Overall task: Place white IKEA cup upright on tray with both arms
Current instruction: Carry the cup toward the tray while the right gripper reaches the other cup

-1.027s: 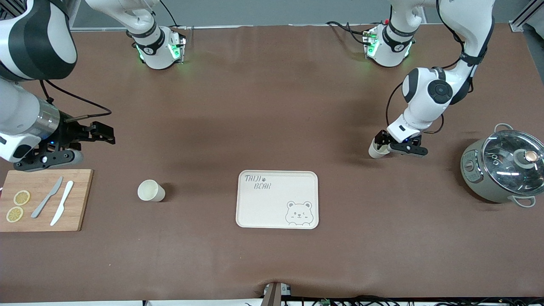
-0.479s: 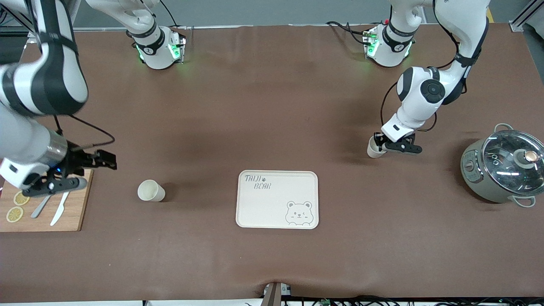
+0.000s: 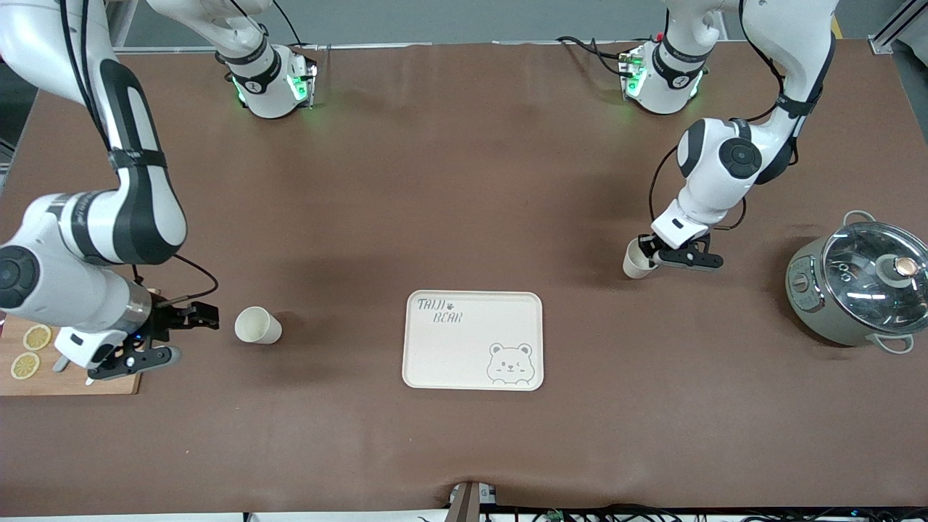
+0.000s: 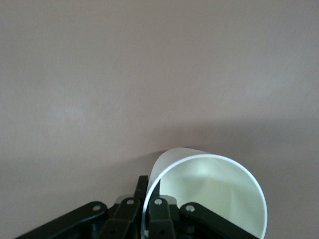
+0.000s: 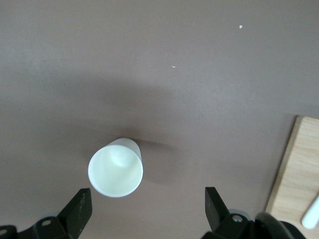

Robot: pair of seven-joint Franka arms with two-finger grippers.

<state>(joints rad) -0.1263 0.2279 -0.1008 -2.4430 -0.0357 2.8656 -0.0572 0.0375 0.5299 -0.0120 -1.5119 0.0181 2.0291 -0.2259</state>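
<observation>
Two white cups show. One cup point(image 3: 257, 325) stands upright on the table, between the wooden board and the tray; it also shows in the right wrist view point(image 5: 115, 168). My right gripper point(image 3: 194, 335) is open and still high above the table, to the side of it, the cup just ahead of its spread fingers point(image 5: 79, 209). My left gripper point(image 3: 663, 254) is shut on the rim of the second cup point(image 3: 636, 259), held tilted just above the table toward the left arm's end. In the left wrist view the fingers point(image 4: 158, 211) pinch that cup's wall point(image 4: 209, 194). The cream bear tray point(image 3: 473, 341) lies bare mid-table.
A wooden cutting board point(image 3: 43, 377) with lemon slices point(image 3: 25, 365) lies at the right arm's end, partly hidden by that arm; its edge shows in the right wrist view point(image 5: 299, 179). A grey pot with a glass lid point(image 3: 859, 283) stands at the left arm's end.
My right arm has swung down from over the cutting board, and its open gripper has come down toward the standing cup but is still high above the table. My left gripper, with its cup, has shifted slightly.
</observation>
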